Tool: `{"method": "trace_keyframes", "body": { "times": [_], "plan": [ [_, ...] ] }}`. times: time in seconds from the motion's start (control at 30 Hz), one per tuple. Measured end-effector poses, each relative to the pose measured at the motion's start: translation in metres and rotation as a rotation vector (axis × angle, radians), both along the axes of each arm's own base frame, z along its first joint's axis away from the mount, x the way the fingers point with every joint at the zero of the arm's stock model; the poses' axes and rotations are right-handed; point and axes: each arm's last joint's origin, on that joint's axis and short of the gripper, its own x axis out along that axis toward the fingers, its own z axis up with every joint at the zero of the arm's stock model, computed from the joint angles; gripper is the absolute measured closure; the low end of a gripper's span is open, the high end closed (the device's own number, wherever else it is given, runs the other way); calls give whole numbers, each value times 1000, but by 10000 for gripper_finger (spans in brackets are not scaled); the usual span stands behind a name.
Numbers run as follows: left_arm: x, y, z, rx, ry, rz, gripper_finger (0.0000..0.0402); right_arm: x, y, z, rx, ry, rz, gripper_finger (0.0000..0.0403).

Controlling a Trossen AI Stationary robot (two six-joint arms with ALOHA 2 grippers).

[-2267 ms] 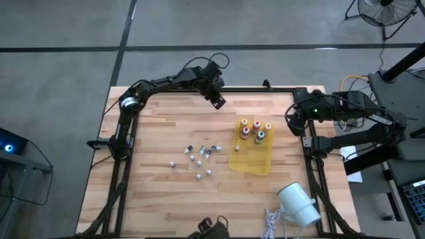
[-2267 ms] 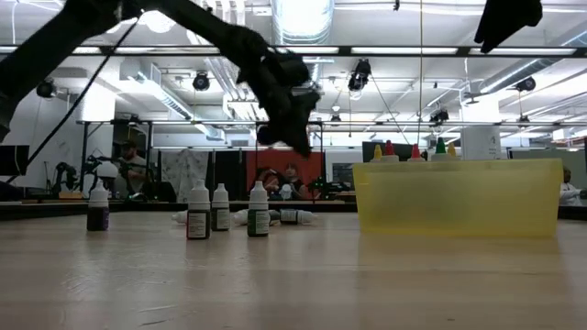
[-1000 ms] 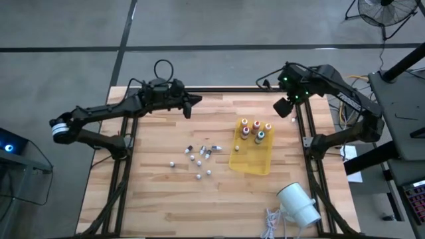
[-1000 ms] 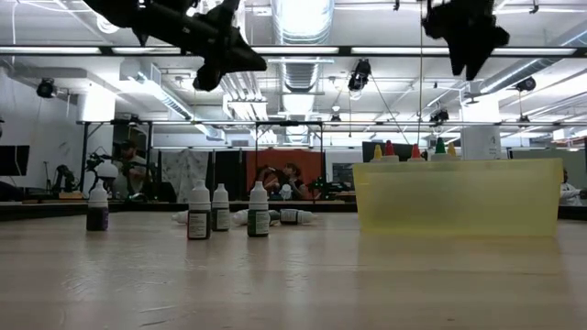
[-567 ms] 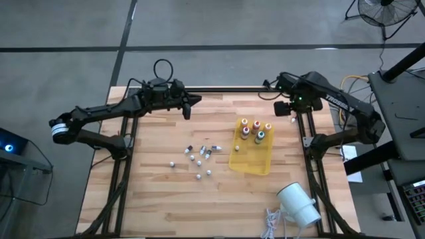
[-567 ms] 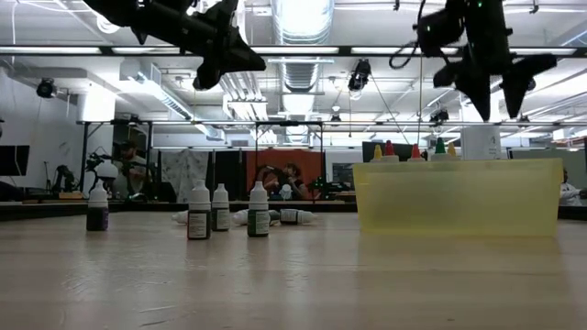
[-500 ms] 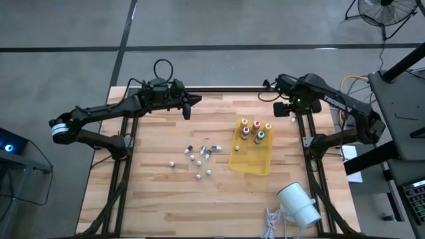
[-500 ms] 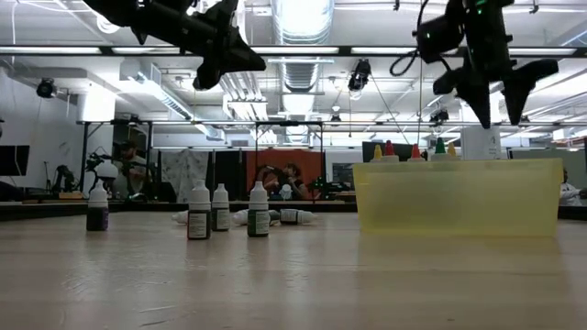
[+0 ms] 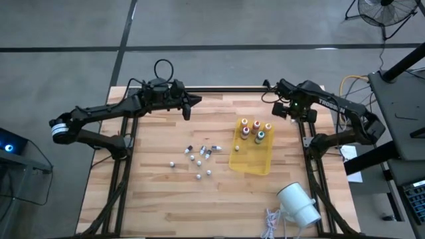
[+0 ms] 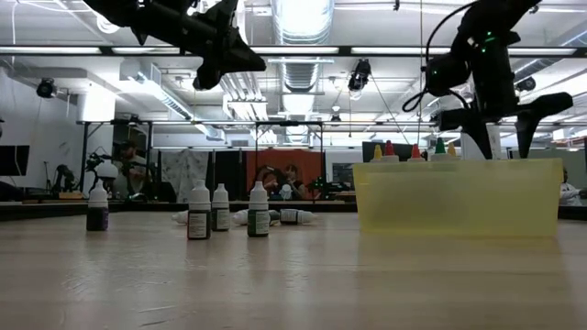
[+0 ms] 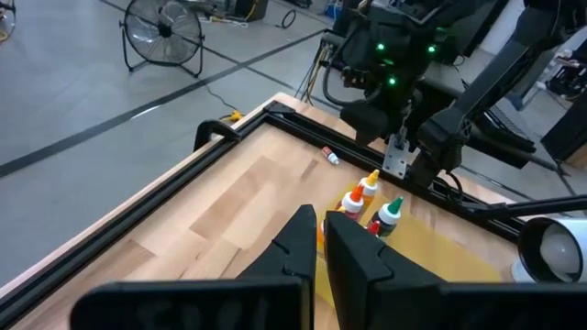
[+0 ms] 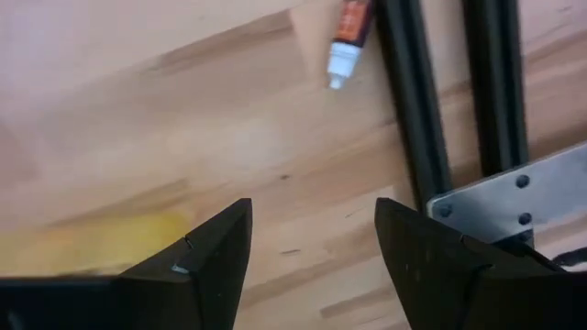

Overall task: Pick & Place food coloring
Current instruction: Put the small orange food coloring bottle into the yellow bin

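Several food coloring bottles (image 9: 255,130) with orange, red and green tops stand at the far end of a yellow tray (image 9: 252,162). Tiny whitish vials (image 9: 199,159) are scattered on the wood left of the tray; several stand upright (image 10: 220,209), a few lie down. One small orange-labelled bottle (image 12: 347,35) lies by the far right frame rail. My right gripper (image 9: 284,110) hangs open, pointing down, beyond the tray's far right corner, its fingers (image 10: 477,137) just above the tray's rim height. My left gripper (image 9: 190,106) is shut and empty, high over the far left of the table.
A big white cylinder (image 9: 299,204) lies at the near right, with a coil of white cord (image 9: 271,222) beside it. Black frame rails (image 12: 413,101) run along the table's far and right edges. People sit in the room behind (image 10: 275,179).
My right gripper has come down from high above to just over the tray's rim height, beyond the tray's far right corner. Its wrist has rolled about a quarter turn or more on the way, and its fingers have stayed open.
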Motion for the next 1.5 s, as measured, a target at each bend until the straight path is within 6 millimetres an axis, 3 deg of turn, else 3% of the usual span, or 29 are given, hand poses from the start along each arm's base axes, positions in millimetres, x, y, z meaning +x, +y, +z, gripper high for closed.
{"method": "trace_keyframes", "body": {
  "times": [0.4,0.7,0.97,1.2,1.5],
  "plan": [
    [0,0,0,-2,1,0,401,-15,-7,-19,-18,-1,-179,181],
    [-1,0,-3,-18,28,-1,401,-14,-6,-27,-127,-152,-301,181],
    [-1,-1,-5,-22,43,-1,401,-18,-7,-31,-133,-138,-343,181],
    [-1,-1,-5,-25,48,-1,401,-29,-1,-47,-107,-80,-438,181],
    [-1,-1,-6,-27,54,-1,401,-33,-2,-50,-214,17,-468,181]
  ]
}}
